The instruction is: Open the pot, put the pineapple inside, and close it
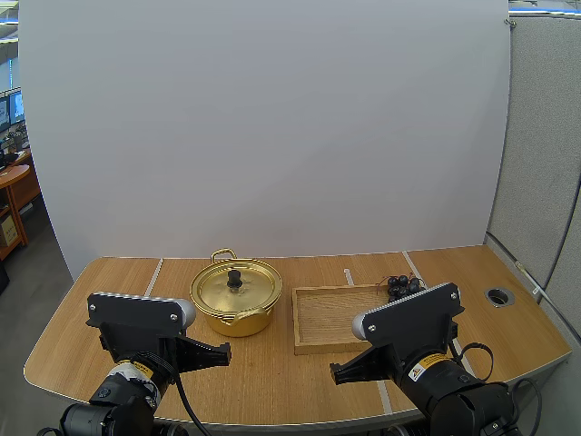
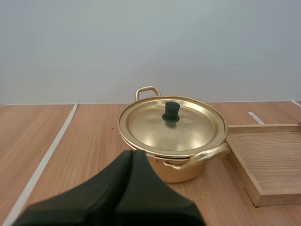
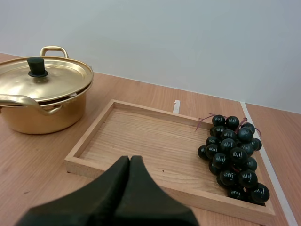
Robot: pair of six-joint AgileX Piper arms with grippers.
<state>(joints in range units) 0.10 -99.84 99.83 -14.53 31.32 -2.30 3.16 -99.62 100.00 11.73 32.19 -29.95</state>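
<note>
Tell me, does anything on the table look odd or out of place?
The fruit in the wooden tray is a bunch of grapes, not the pineapple the task names. Nothing is spilled or damaged.

One camera high, two low.
High looks down on the desk [image 1: 272, 372]; low ones share the pot [image 2: 173, 141].

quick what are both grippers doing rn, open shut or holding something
Left gripper: shut, holding nothing, just short of the pot.
Right gripper: shut, holding nothing, near the wooden tray.
</note>
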